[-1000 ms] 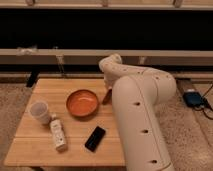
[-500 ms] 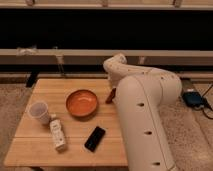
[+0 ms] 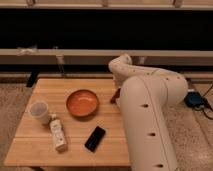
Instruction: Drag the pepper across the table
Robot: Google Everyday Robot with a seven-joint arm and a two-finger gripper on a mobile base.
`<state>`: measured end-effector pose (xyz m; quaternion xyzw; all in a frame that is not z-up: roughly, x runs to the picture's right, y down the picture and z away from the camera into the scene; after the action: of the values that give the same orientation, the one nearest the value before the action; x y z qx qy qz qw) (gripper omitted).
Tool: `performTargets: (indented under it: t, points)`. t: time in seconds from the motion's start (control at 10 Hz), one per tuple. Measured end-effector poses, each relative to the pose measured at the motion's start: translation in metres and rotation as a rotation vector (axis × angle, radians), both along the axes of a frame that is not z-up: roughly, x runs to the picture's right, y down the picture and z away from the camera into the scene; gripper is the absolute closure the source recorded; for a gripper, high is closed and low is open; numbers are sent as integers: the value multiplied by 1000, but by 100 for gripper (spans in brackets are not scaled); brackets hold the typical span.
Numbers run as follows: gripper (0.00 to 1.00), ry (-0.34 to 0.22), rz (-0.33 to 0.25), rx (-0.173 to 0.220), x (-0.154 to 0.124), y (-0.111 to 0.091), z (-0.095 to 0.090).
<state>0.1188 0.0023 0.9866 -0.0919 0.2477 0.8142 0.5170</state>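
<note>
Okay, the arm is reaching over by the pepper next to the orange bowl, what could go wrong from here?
1. The pepper lies close to the orange bowl; dragging it left could knock the bowl.
2. The pincer is mostly hidden behind the arm, so its contact with the pepper can't be checked, and it may slip off.
3. The pepper sits near the table's right side; dragging rightward might push it off the edge.

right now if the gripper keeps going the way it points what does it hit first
The gripper sits at the pepper, mostly hidden by the arm. It seems to point down, so likely the pepper, then the table; depth is unclear.
</note>
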Motion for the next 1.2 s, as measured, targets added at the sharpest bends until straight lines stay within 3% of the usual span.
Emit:
performTargets:
  t: [0.6,0.9,1.2]
  points:
    - [98,79,39,20,30,2,0]
    - [73,119,57,44,39,2,0]
    - [40,146,86,68,49,-1,-1]
